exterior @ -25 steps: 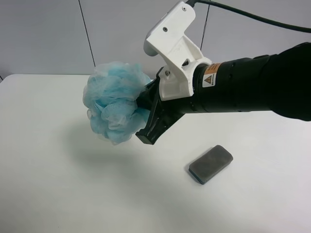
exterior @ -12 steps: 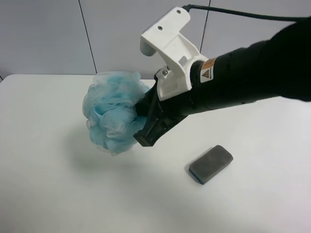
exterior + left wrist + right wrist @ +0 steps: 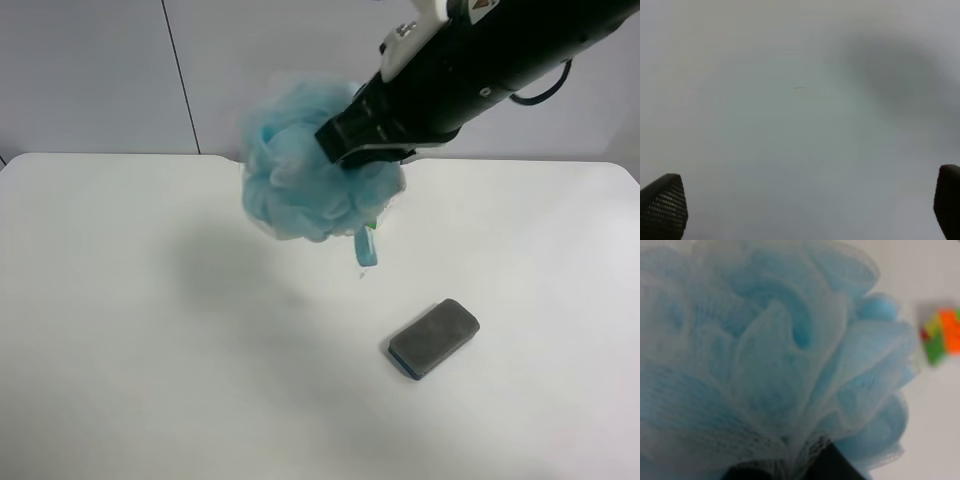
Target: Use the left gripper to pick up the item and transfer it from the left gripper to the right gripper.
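Note:
The light-blue mesh pouf hangs in the air above the white table, its blue ribbon loop dangling below. The right gripper, on the black arm entering from the exterior high view's top right, is shut on it. In the right wrist view the pouf fills almost the whole picture, with black fingers just showing under it. The left gripper is open and empty over bare table. Only its two fingertips show. The left arm is out of the exterior high view.
A flat dark-grey rounded pad lies on the table, below and right of the pouf. A small multicoloured puzzle cube shows on the table in the right wrist view, and a green bit of it peeks out under the pouf in the exterior high view. A grey panelled wall stands behind the table.
The right arm has lifted and swung the pouf up and to the right in the exterior high view. Its white housing has mostly left the picture. The pad has not moved.

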You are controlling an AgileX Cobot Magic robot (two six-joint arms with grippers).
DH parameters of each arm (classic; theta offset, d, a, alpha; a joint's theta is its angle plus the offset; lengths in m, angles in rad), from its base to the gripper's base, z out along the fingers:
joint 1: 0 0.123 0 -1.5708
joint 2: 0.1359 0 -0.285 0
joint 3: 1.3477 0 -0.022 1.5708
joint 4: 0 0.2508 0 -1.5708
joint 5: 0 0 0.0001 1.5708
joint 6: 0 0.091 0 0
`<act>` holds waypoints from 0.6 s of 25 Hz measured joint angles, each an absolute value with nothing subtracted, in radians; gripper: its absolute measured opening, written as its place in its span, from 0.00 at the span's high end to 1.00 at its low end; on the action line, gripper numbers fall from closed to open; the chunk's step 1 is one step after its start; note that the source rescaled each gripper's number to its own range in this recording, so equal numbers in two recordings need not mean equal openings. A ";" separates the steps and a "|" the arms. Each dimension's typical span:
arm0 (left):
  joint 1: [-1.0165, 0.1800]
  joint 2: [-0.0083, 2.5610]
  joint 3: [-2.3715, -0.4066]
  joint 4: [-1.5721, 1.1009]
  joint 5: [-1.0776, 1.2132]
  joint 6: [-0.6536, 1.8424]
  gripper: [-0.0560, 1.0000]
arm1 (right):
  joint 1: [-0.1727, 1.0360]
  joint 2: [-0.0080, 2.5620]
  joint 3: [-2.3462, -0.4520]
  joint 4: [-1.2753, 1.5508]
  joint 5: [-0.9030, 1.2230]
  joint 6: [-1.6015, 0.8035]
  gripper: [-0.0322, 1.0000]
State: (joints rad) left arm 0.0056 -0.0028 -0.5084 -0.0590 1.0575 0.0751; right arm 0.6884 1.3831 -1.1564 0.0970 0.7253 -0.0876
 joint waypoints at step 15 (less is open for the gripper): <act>0.006 -0.003 -0.508 -0.059 1.057 0.075 0.00 | 0.206 1.416 -1.170 0.055 0.919 -0.087 0.97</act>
